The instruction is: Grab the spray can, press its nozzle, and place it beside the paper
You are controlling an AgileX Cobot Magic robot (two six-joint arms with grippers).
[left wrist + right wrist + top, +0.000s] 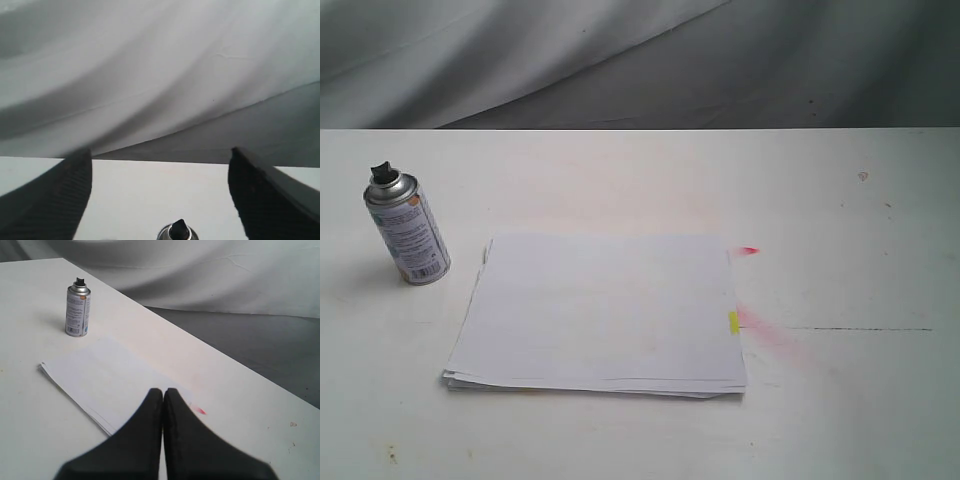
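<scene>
My left gripper (160, 200) hangs with its fingers spread wide and holds nothing. The black nozzle (179, 231) of the spray can (408, 230) sits in line with the gap. My right gripper (163, 393) is pressed together and empty, with the paper (605, 310) lying beyond its tips. The can stands upright on the white table (840, 200), near the paper's left edge in the exterior view and clear of it.
</scene>
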